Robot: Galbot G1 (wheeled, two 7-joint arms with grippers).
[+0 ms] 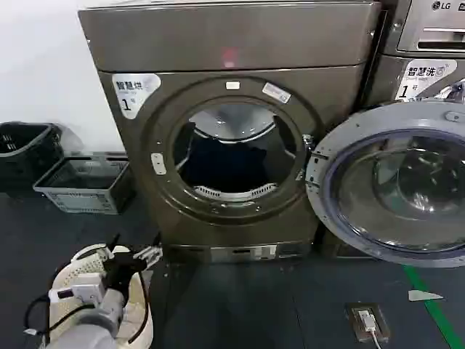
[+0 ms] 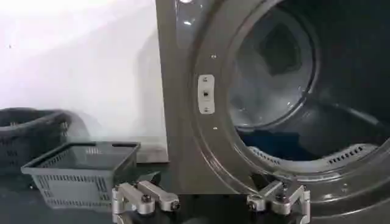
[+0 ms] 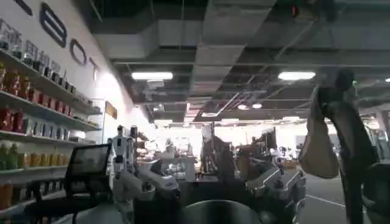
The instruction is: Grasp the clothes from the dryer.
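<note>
Head view: the dryer (image 1: 232, 131) stands with its door (image 1: 392, 185) swung open to the right; dark clothes (image 1: 232, 163) lie in the drum.
Left wrist view: the lint grille (image 2: 341, 157) at the rim.
Right wrist view: a shop hall; the right claw (image 3: 210, 185) points away from the dryer, fingers apart, empty.
Floor: dark, a grey basket (image 1: 87, 185) beside the dryer (left side).
Left claw (image 1: 134, 258): low, before the dryer's lower left corner, fingers (image 2: 146, 196) spread, holding nothing; the clothes are well apart from it, higher and inside.

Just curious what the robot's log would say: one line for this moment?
left gripper open, low before dryer | door open | dark clothes inside | not grasped yet
</note>
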